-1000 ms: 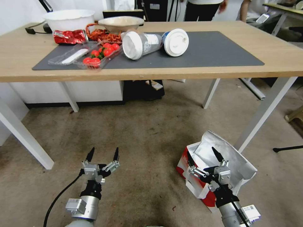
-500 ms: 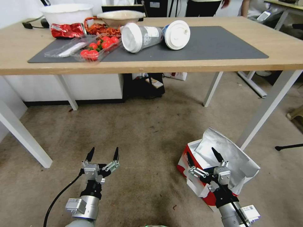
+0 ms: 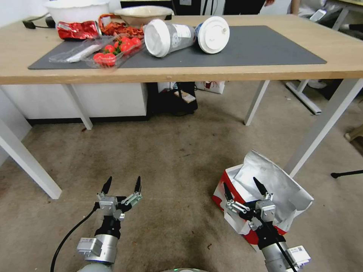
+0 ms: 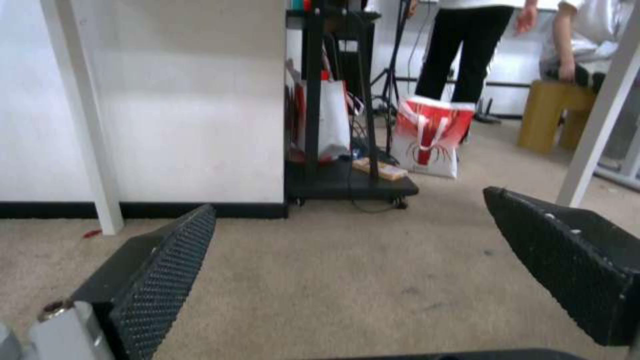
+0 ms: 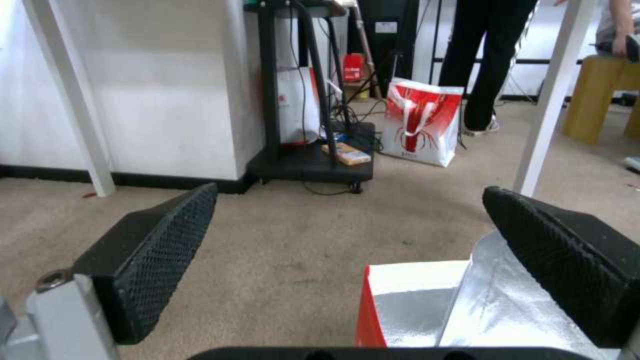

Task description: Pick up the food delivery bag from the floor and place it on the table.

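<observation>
Office or lab room, not a home. Worn stained carpet (image 3: 162,158) across the floor. Light-wood worktop (image 3: 351,49) on white metal legs at 12 o'clock, grey mat (image 3: 261,49) on it with staged clutter: cups (image 3: 166,37), tomato tray (image 3: 113,53). White wall with black baseboard (image 4: 140,210). Black equipment cart (image 5: 300,100) with cables at 12, behind the worktop. Red-and-white shopping bag (image 5: 420,122) on the carpet beside the cart, wooden stool (image 4: 553,117) at 2. People standing behind.
</observation>
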### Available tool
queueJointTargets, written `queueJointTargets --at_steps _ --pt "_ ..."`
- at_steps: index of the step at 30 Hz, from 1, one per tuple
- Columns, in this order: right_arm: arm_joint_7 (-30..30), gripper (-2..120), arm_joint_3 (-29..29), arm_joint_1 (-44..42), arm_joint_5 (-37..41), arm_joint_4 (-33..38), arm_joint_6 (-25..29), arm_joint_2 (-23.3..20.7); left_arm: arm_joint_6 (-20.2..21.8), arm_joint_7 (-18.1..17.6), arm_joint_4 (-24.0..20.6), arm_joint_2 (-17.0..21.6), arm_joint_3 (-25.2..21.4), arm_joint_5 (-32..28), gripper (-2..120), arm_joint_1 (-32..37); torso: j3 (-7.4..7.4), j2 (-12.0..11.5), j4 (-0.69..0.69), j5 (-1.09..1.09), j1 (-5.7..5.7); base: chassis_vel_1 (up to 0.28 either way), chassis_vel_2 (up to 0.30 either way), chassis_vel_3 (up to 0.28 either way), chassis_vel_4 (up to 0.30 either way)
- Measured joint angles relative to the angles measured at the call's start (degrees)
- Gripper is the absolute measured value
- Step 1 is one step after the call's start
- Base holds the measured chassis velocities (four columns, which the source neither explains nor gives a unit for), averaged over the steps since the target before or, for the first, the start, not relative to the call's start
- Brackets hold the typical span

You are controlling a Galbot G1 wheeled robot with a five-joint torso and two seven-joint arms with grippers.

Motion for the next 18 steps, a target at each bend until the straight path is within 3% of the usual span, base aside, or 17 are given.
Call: queueJointTargets --at_steps 6,13,15,16,18 --pt "-0.02 100 1.0 0.04 1.24 0.58 -0.29 -1.45 -3.27 1.88 1.32 -0.36 0.11 1.08 100 -0.2 0.0 0.18 0.0 0.0 0.01 0.0 0.0 0.0 0.0" --pt "-2.52 100 4.1 1.09 6.07 0.77 -2.12 -6.24 -2.49 1.52 0.23 -0.32 0.5 1.66 100 0.56 0.0 0.3 0.0 0.02 0.04 0.0 0.0 0.0 0.0" --pt "-3.68 100 8.3 2.58 11.45 -1.15 -3.33 -12.33 -1.94 1.37 -0.74 -0.1 0.49 2.38 100 0.83 0.0 0.34 0.01 0.03 0.05 0.0 0.0 0.0 0.0" --pt "-3.68 100 8.3 2.58 11.45 -1.15 -3.33 -12.33 -1.94 1.37 -0.74 -0.1 0.49 2.38 100 0.83 0.0 0.34 0.01 0.03 0.05 0.0 0.0 0.0 0.0" --pt "-3.95 100 11.6 3.37 14.69 -2.67 -4.38 -16.3 -1.78 1.37 -1.16 -0.08 0.47 2.65 100 0.97 0.0 0.37 0.01 0.02 0.06 0.0 0.0 0.0 0.0"
